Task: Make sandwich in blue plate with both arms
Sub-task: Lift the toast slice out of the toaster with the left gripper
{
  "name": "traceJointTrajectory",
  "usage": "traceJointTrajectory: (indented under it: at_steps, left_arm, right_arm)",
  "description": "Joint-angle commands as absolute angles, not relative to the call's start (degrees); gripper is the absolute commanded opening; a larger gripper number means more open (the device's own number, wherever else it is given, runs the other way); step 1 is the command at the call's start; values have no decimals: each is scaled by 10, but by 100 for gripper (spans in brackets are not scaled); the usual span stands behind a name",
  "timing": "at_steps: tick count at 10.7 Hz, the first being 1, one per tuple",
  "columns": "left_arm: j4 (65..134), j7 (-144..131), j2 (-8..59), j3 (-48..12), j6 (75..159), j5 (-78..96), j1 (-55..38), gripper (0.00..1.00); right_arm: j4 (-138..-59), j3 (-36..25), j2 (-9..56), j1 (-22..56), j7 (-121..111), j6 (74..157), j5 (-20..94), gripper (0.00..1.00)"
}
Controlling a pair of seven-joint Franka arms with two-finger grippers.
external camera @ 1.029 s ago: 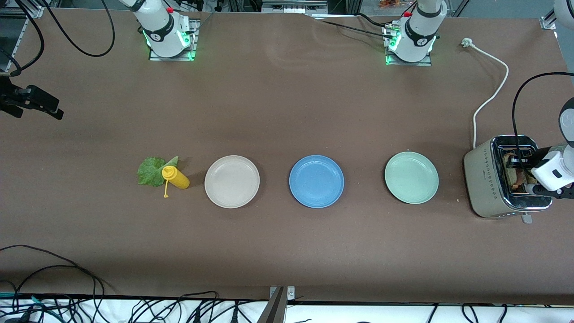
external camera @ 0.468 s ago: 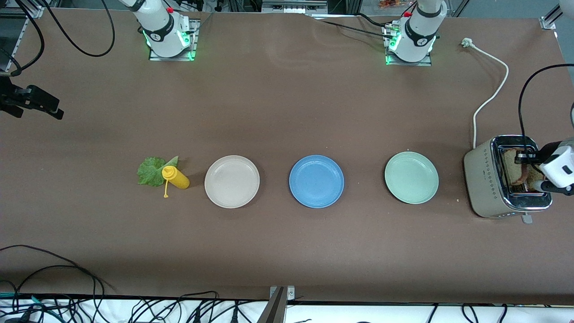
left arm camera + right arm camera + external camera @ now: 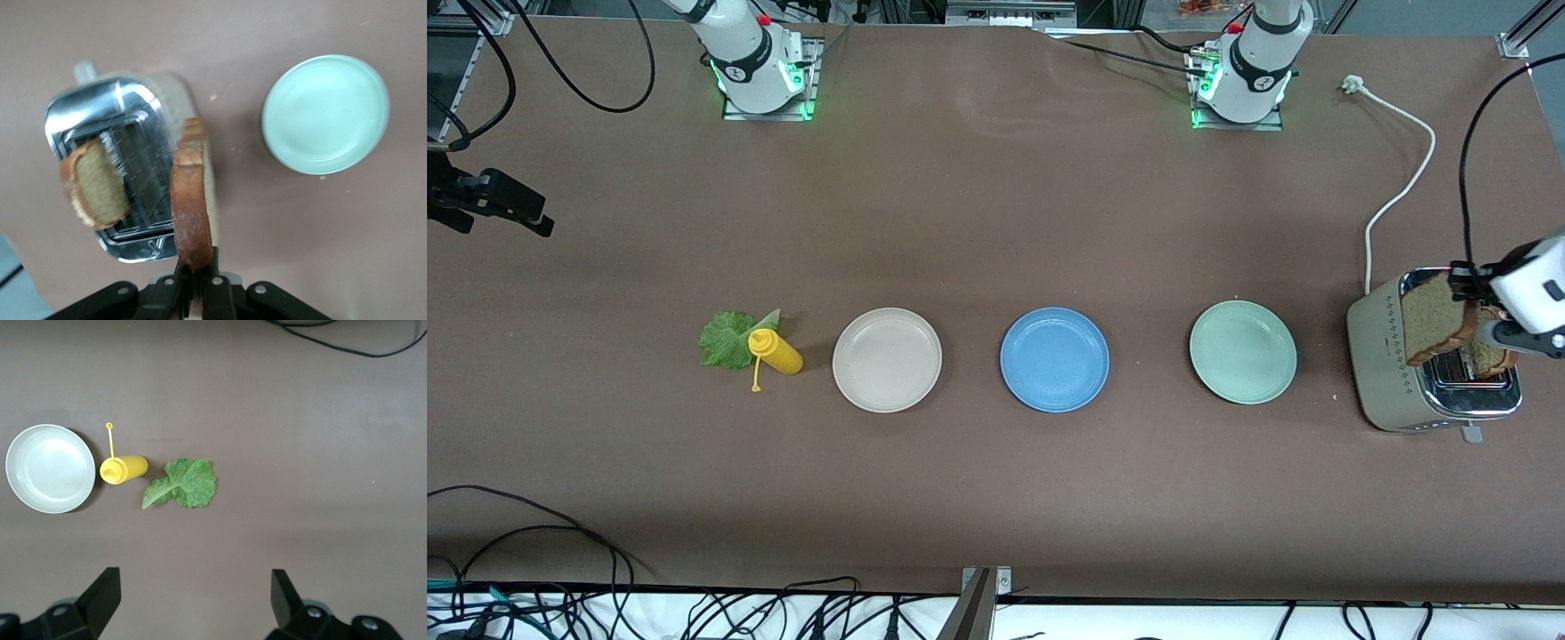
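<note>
My left gripper (image 3: pixel 1479 309) is shut on the crust edge of a brown bread slice (image 3: pixel 1436 320) and holds it on edge just above the toaster (image 3: pixel 1383 364). In the left wrist view the held slice (image 3: pixel 192 200) stands between the closed fingers of the left gripper (image 3: pixel 198 263). A second slice (image 3: pixel 97 183) sticks out of a toaster slot. The blue plate (image 3: pixel 1054 359) lies bare at mid-table. A green lettuce leaf (image 3: pixel 725 338) lies toward the right arm's end. My right gripper (image 3: pixel 195 587) hangs open and waits high over the table near the lettuce (image 3: pixel 183 483).
A yellow squeeze bottle (image 3: pixel 775 351) lies against the lettuce. A beige plate (image 3: pixel 887 359) and a pale green plate (image 3: pixel 1242 351) flank the blue one. The toaster's white cord (image 3: pixel 1400 191) runs toward the left arm's base. Cables hang along the table's near edge.
The left gripper closed on a bread slice in the toaster and has lifted it up out of the slot. The right arm has not moved.
</note>
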State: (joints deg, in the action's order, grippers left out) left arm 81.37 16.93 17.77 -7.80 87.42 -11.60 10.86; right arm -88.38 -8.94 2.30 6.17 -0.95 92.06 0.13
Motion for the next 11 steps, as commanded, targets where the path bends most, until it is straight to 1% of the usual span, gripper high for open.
traceJointTrajectory:
  at_steps: [1, 3, 6, 9, 11]
  left_arm:
    - [795, 163, 185, -88, 859, -128, 21, 0]
    - [795, 135, 199, -93, 860, -122, -51, 0]
    - [783, 13, 237, -93, 875, -20, -139, 0]
    - [738, -4, 303, -93, 931, 97, -170, 0]
    - [731, -1, 332, -93, 988, 204, -170, 0]
  right_arm:
    - [-877, -88, 20, 62, -10, 910, -1, 100]
    - [-877, -88, 20, 62, -10, 910, -2, 100]
    - [-877, -88, 20, 62, -10, 908, -1, 100]
    - [-877, -88, 20, 62, -10, 903, -2, 100]
    - [-877, -90, 20, 62, -11, 903, -3, 100]
